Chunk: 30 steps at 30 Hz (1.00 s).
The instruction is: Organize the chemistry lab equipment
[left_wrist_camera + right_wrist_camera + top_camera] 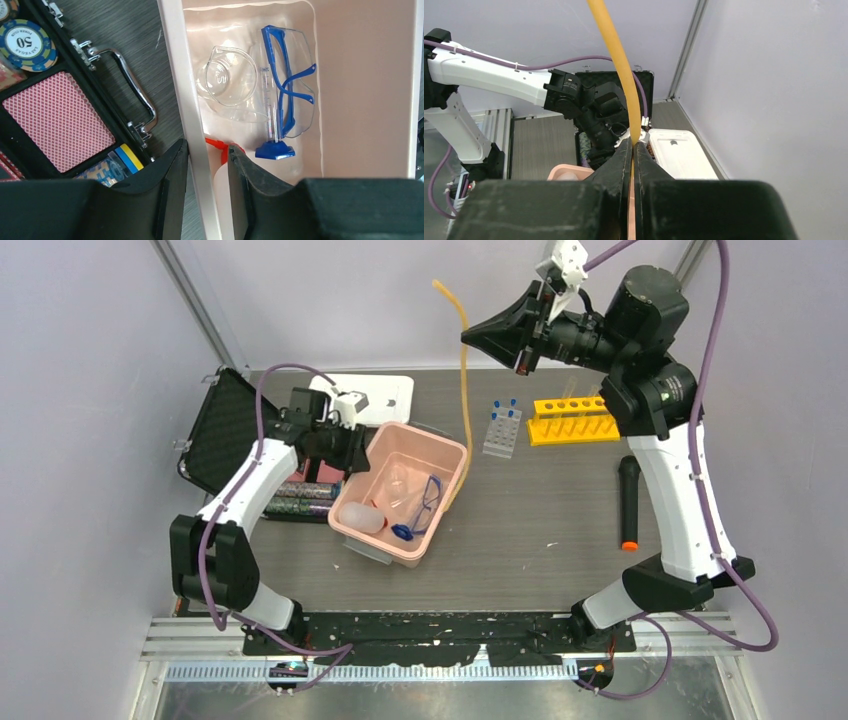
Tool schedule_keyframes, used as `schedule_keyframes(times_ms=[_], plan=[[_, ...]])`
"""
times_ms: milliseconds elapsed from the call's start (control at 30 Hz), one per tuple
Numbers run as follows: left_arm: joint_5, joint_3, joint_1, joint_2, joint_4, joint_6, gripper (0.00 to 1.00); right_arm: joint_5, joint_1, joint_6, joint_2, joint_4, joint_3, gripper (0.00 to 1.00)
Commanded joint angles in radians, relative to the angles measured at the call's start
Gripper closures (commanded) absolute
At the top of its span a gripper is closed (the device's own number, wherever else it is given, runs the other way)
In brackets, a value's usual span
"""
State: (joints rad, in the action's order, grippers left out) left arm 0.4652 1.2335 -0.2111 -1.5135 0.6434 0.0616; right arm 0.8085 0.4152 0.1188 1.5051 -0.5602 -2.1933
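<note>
1. The right gripper [634, 146] was raised well above the counter [545, 530]. Its jaws were pressed together on the yellow tubing [616, 54], pinching it between the fingertips partway along its length.
2. Above the gripper a short free end of tubing stood up and curled over. Below it the longer run hung straight down to the nearest rim of the pink tub [425, 436]. Whether the lower end lay inside or outside that rim could not be told.
3. Handling, as judged: the tubing looked light, soft and limp, so it would sag, swing and trail rather than hold a shape. Its rubbery wall should resist slipping in a firm pinch. A hold nearer the hanging end, or slow lowering so the run coils, would give more control over where it settles.
4. The left gripper [207, 147] sat low at the far side of the tub from the right one. Its jaws were part spread astride the tub wall, one finger outside and one inside. Whether they pressed the wall could not be told.
5. The squeeze bottle [360, 517] lay just beside the inner finger, with its red cap showing. Beyond the fingertips lay the clear beaker [225, 80] and the blue safety glasses [287, 85]. Both looked light and easily scratched.
6. Well below the right gripper, on the counter, stood the tube tray [500, 438] with blue-capped test tubes [508, 410]. The yellow rack [572, 427] stood beside it.
</note>
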Motion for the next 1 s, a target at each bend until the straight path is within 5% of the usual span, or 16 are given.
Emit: schedule_keyframes(times_ms=[0,633,967], plan=[[0.006,0.005,-0.041,-0.011,0.015,0.009,0.65,0.039,0.013,-0.059,-0.026,0.122,0.057,0.95],[0.163,0.138,-0.177,-0.135,-0.013,0.012,0.78,0.042,0.014,0.034,-0.117,0.136,0.375,0.95],[0.205,0.129,-0.215,-0.152,-0.047,0.024,0.79,-0.077,0.047,0.549,-0.13,-0.101,0.808,0.95]])
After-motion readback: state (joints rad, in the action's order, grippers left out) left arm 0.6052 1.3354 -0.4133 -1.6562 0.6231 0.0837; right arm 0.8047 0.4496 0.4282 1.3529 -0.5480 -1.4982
